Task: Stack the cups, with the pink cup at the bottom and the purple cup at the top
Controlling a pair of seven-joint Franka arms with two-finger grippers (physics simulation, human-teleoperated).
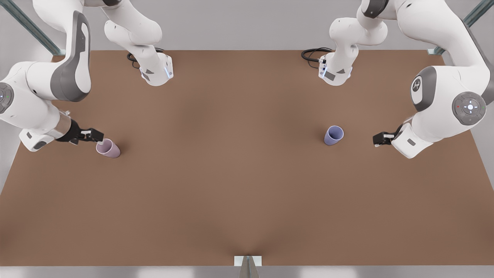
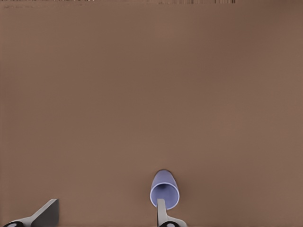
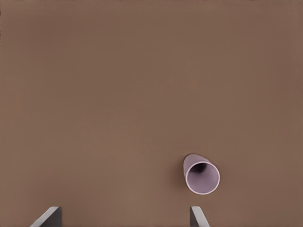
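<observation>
The pink cup (image 1: 109, 148) stands upright on the brown table (image 1: 231, 185) at the front view's left. My right gripper (image 1: 96, 137) hovers right beside its rim. In the right wrist view that gripper (image 3: 123, 220) is open, and the pink cup (image 3: 202, 176) sits just past one fingertip (image 3: 198, 216), outside the gap. The purple cup (image 1: 334, 135) stands upright at the front view's right. My left gripper (image 1: 377, 139) is about a hand's width to its side. It is open in the left wrist view (image 2: 104, 218), with one fingertip (image 2: 162, 210) overlapping the purple cup (image 2: 164, 188).
Both arm bases (image 1: 156, 71) (image 1: 335, 71) stand at the table's far edge with black cables (image 1: 312, 54) beside them. A small metal bracket (image 1: 247, 262) sits at the near edge. Bare brown tabletop lies between the two cups.
</observation>
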